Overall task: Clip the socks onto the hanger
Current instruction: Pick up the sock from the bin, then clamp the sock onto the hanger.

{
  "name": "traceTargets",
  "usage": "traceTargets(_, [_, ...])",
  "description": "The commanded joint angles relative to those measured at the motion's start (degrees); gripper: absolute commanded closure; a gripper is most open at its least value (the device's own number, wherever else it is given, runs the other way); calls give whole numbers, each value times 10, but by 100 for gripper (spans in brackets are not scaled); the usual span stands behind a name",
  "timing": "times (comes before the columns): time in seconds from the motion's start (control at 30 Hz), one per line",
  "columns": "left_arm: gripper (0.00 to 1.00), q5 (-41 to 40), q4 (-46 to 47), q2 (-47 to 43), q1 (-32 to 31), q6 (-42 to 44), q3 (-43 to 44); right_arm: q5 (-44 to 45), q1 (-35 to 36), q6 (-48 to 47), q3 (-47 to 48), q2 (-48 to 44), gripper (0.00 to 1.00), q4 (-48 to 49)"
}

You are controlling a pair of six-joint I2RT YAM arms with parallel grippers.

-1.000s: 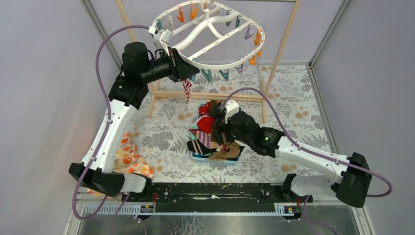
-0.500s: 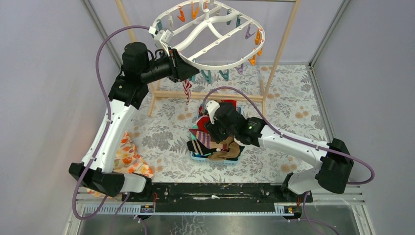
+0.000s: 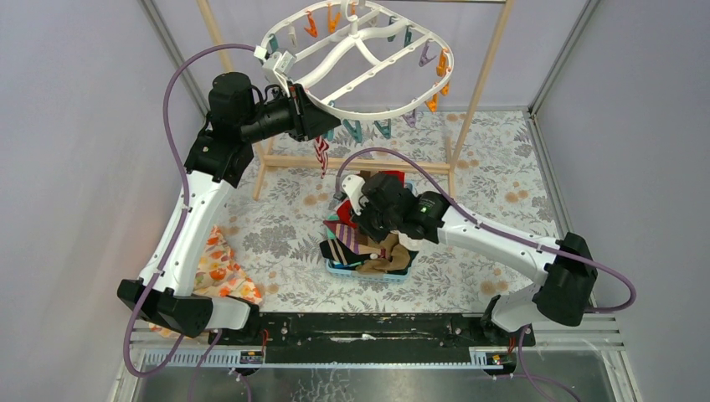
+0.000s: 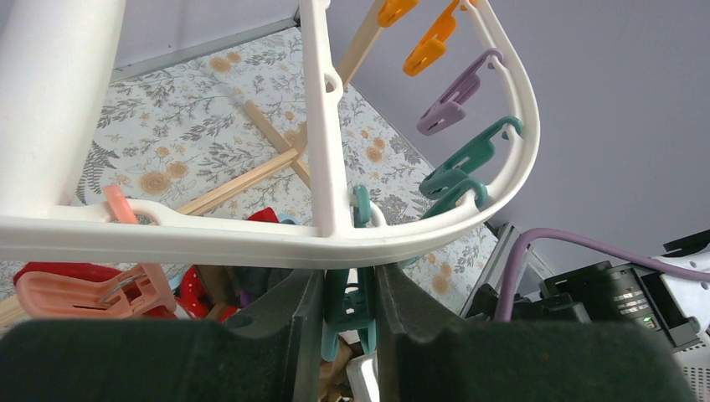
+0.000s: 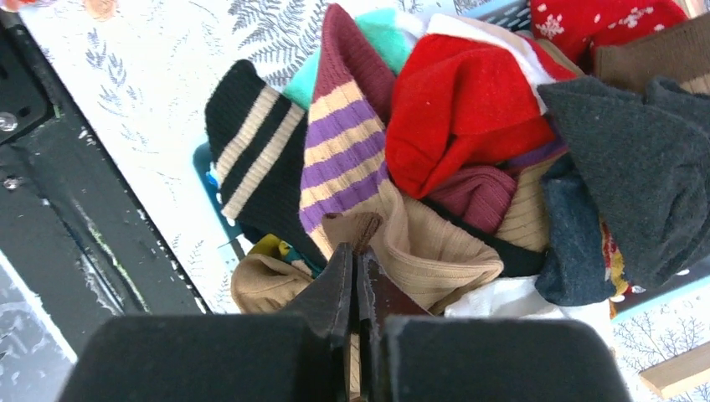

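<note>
The white oval hanger (image 3: 365, 77) hangs at the back, and a red-and-white striped sock (image 3: 321, 155) dangles from its near rim. My left gripper (image 3: 322, 121) is raised to that rim (image 4: 251, 243) and is shut on a teal peg (image 4: 347, 314) just under it. The other socks (image 3: 352, 251) lie heaped in a teal basket (image 3: 368, 272) at mid-table. My right gripper (image 5: 356, 260) is down in the heap, shut on the brown-edged cuff of a tan sock (image 5: 435, 251). A purple-striped sock (image 5: 339, 159) and a red sock (image 5: 456, 126) lie just beyond it.
A wooden pole frame (image 3: 360, 163) stands behind the basket, its uprights on both sides of the hanger. An orange floral cloth (image 3: 219, 272) lies by the left arm's base. Orange (image 4: 431, 46), purple (image 4: 456, 96) and teal (image 4: 469, 159) pegs line the rim.
My right arm has swung left over the sock heap and its jaws have closed on the tan sock's cuff. The left arm and its peg have not moved.
</note>
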Motion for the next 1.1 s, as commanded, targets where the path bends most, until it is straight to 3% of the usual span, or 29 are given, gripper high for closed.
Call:
traceTargets(0.0, [100,2,-1,-11,0,7,9,-60,-2,-11,42,-22,100,-3])
traceTargets(0.4, [100,19,-3,-9,0,-9,16,-162,-4,164,-46,-187,100,346])
traceTargets(0.5, [100,31,7,-9,1,-21,12,-143,-4,214,-112,-219,100,463])
traceTargets(0.63, [100,50,22,-10,0,-47,4,-40,-7,273,-245,-259,100,666])
traceTargets(0.8, [100,67,40,-11,0,-71,-2,-15,-29,325,-285,-234,100,776])
traceTargets(1.07, [100,91,76,-18,0,-104,-21,-108,-125,500,-290,-124,100,1002])
